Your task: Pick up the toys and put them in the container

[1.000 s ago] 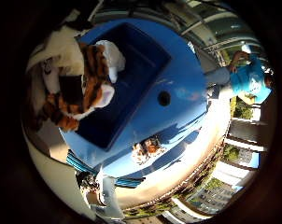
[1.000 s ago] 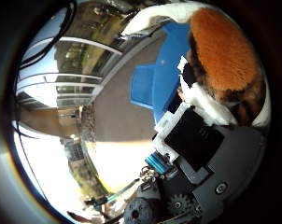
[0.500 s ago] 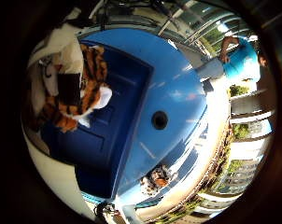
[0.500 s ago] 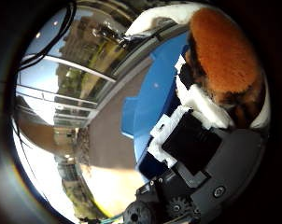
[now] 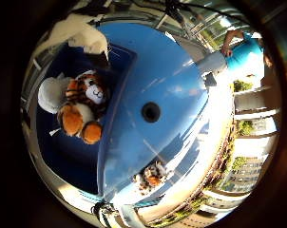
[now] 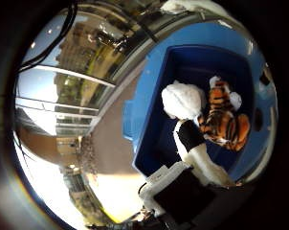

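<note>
An orange and black striped tiger toy (image 5: 82, 103) lies inside the blue container (image 5: 181, 76), on its floor. A white plush thing (image 5: 52, 92) lies against it. In the right thumb side palm view the tiger (image 6: 221, 117) and the white plush (image 6: 183, 99) lie in the same tub. My hand (image 6: 197, 163) is above the container, fingers relaxed and away from the tiger, holding nothing. A white finger (image 5: 82, 36) shows over the container's rim. A second small striped toy (image 5: 149, 177) lies on the blue table outside the container.
The blue table under the container has a round dark hole (image 5: 151, 112). Pale paved ground (image 6: 101, 153) lies beside the container. A metal railing (image 6: 58, 81) and buildings stand beyond.
The tiger toy was held close against my palm. Now it has been let go and lies in the blue container below the hand.
</note>
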Controlling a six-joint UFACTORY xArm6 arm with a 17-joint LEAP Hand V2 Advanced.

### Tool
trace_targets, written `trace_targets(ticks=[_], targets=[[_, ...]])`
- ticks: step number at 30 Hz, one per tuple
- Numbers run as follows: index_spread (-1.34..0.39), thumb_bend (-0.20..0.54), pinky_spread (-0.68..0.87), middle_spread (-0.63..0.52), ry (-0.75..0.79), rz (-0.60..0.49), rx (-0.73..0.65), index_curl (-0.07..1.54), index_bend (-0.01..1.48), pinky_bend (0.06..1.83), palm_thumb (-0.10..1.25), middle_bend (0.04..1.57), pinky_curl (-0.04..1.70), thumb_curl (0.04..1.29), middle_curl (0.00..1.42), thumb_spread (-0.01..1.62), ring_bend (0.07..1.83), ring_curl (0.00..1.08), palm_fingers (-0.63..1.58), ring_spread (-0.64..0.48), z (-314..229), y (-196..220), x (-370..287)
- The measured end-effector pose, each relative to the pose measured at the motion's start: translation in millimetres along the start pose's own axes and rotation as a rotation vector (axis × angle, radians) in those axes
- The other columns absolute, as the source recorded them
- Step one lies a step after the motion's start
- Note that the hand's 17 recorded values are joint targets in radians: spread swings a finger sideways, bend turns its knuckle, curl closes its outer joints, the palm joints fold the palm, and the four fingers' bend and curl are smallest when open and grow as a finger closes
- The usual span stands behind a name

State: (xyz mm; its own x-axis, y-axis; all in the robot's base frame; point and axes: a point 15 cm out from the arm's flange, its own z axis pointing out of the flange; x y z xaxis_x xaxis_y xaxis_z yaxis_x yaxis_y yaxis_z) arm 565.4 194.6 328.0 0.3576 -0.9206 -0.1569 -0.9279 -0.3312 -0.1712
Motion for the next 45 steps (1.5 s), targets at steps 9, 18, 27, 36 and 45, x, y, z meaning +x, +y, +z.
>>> trace_targets(ticks=[9, 18, 27, 36, 45], targets=[[-0.34, -0.032, 0.48, 0.09, 0.107, -0.068, -0.268, 0.26, 0.16, 0.79, 0.61, 0.16, 0.38, 0.43, 0.38, 1.1, 0.47, 0.31, -0.06, 0.3, -84.8, 114.1, 24.2], [-0.32, -0.03, 0.43, 0.07, 0.139, -0.105, -0.411, 0.24, 0.15, 0.7, 0.6, 0.17, 0.32, 0.4, 0.34, 1.13, 0.43, 0.31, -0.03, 0.27, -123.3, 223.4, 101.8], [-0.32, -0.028, 0.39, 0.04, 0.067, -0.076, -0.497, 0.23, 0.16, 0.6, 0.6, 0.18, 0.27, 0.38, 0.33, 1.13, 0.39, 0.31, -0.01, 0.26, -24.2, 300.0, 162.2], [-0.29, -0.025, 0.4, 0.04, 0.155, -0.161, -0.53, 0.24, 0.16, 0.57, 0.63, 0.18, 0.26, 0.38, 0.33, 1.08, 0.33, 0.3, -0.02, 0.26, 67.4, 326.2, 184.7], [-0.16, -0.018, 0.4, -0.03, 0.267, -0.19, -0.634, 0.24, 0.17, 0.55, 0.75, 0.25, 0.23, 0.41, 0.37, 1.03, 0.38, 0.31, 0.28, 0.22, 104.8, 320.3, 188.5]])
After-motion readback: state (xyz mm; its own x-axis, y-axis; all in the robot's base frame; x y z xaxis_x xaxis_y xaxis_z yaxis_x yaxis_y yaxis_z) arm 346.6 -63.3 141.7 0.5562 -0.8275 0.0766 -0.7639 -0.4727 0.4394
